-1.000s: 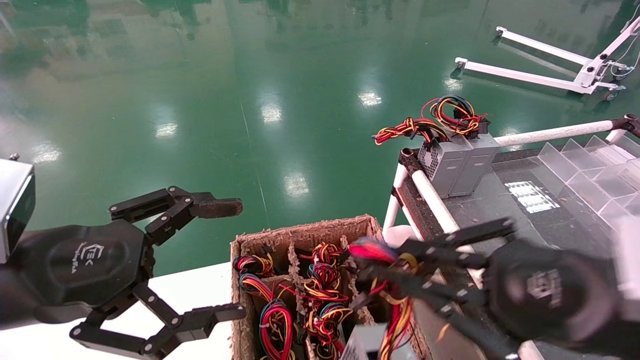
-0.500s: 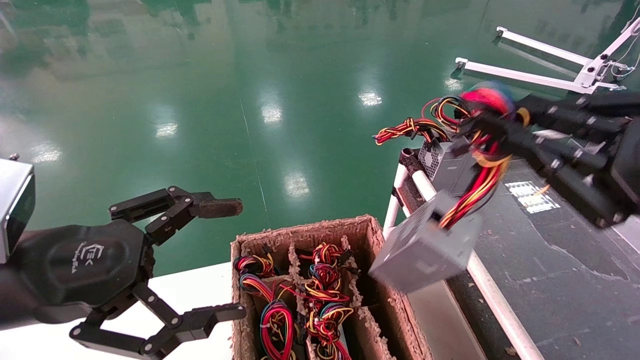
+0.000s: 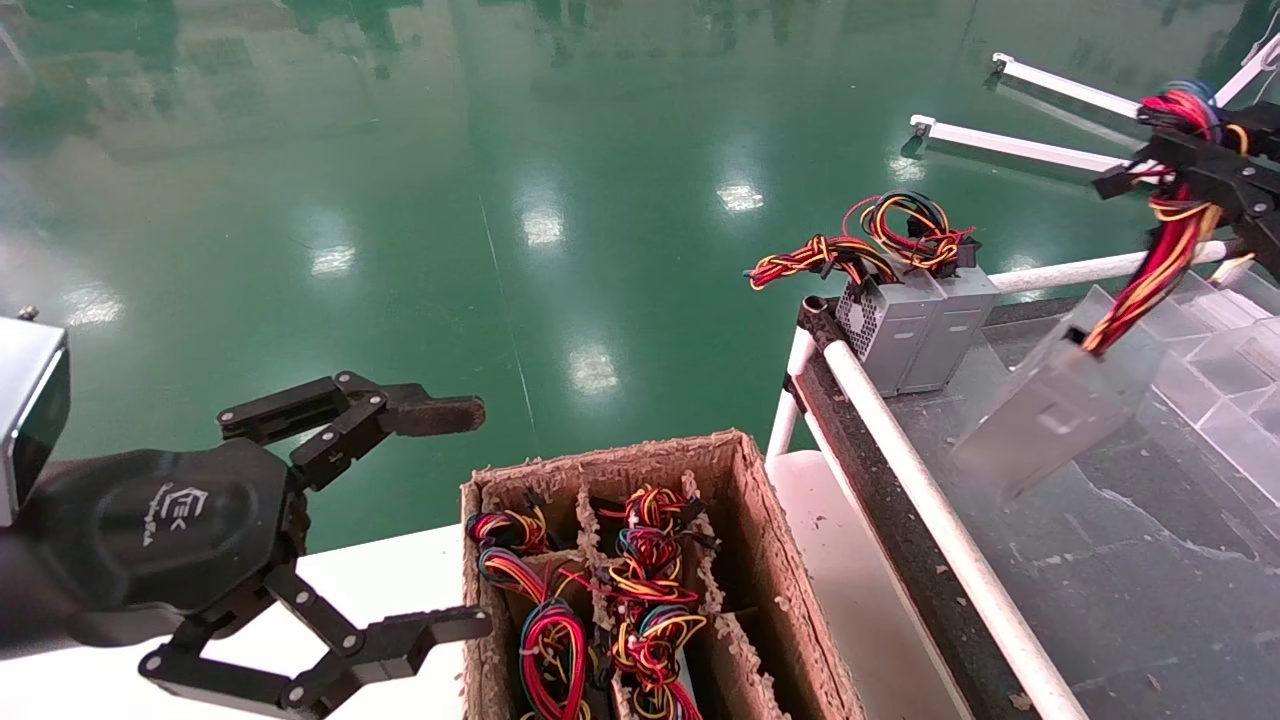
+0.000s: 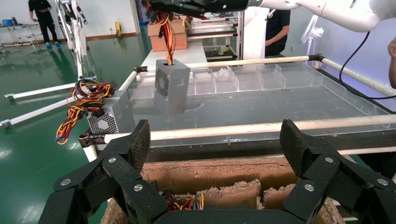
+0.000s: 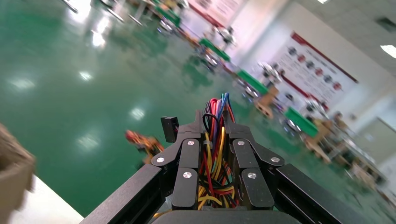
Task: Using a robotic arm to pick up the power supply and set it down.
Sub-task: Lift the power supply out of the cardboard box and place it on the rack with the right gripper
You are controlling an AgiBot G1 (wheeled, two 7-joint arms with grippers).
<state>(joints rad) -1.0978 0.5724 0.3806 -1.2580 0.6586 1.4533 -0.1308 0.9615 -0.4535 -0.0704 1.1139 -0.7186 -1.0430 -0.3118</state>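
My right gripper [image 3: 1150, 150], the robotic arm at work, is high at the far right, shut on the red, yellow, black and blue wires [image 5: 212, 154] of the power supply. The grey power supply [image 3: 1050, 405] dangles from those wires, tilted, above the dark bench. In the left wrist view the power supply [image 4: 171, 86] hangs over the bench near the clear tray. In the right wrist view my right gripper [image 5: 215, 119] pinches the bundle between both fingers. My left gripper [image 3: 440, 520] is parked at the left, open and empty, beside the cardboard box.
A divided cardboard box [image 3: 610, 460] holds more wired units. Two other grey units [image 3: 915, 325] stand at the bench's far corner. A white rail [image 3: 930, 520] edges the bench, clear tray compartments [image 3: 1220, 330] lie at the right, and a white frame [image 3: 1060, 160] stands on the green floor.
My right gripper has lifted the power supply by its wires out of the cardboard box and swung it right and away, over the bench. My left arm has not moved.
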